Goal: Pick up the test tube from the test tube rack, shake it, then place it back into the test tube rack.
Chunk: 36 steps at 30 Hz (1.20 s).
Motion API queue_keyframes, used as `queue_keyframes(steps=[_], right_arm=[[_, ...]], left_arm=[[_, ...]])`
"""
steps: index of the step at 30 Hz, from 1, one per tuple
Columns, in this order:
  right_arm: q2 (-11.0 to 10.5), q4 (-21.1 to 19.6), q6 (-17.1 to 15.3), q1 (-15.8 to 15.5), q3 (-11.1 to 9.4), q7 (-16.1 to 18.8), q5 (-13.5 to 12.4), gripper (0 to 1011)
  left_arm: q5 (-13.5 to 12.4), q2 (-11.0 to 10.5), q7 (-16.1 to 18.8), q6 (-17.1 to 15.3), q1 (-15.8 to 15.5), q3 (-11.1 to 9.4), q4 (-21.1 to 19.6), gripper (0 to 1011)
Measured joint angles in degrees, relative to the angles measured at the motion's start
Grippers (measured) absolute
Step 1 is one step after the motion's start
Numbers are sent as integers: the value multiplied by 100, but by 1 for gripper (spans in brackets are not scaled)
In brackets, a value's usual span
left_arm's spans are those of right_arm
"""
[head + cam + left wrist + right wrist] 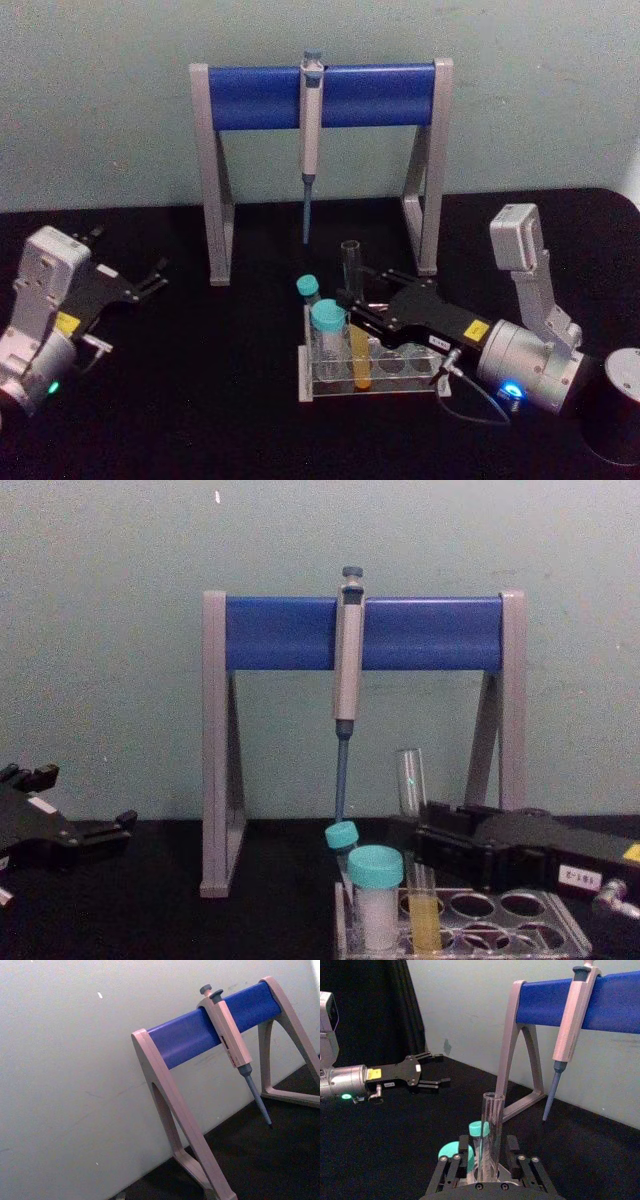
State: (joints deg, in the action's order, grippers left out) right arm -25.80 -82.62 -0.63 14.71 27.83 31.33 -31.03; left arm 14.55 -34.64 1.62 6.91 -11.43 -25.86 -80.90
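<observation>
The test tube is a tall clear glass tube standing in the low clear test tube rack, with yellow liquid at its bottom inside a front hole. My right gripper reaches in from the right and is partly open around the test tube at mid height. In the right wrist view the test tube rises between the two black fingers. My left gripper rests open on the left side of the table, well apart from the rack, and its spread jaws also show in the right wrist view.
Two teal-capped white tubes stand in the rack just left of the test tube. Behind it is a tall grey-and-blue stand with a pipette hanging down. A dark cylinder sits at the far right, with the wall well behind.
</observation>
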Motion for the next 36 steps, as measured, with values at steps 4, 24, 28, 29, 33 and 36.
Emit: queue_keyframes(steps=[4,24,28,29,33,36], right_arm=[[1,0,2,0,-1,3,-2,593],[1,-1,13,1,-2,5,-14,1000],[-1,-3,16,6,0,5,-8,1000],[-8,-29,25,19,4,3,14,1000],[-56,-192,87,43,-14,-33,126,1000],[-117,-411,149,43,-78,-94,222,1000]], left_arm=[[0,0,0,0,0,0,0,1001],[0,0,0,0,0,0,0,1001],[0,0,0,0,0,0,0,1001],[0,0,0,0,0,0,0,1001],[0,0,0,0,0,0,0,1001],[0,0,0,0,0,0,0,1001]])
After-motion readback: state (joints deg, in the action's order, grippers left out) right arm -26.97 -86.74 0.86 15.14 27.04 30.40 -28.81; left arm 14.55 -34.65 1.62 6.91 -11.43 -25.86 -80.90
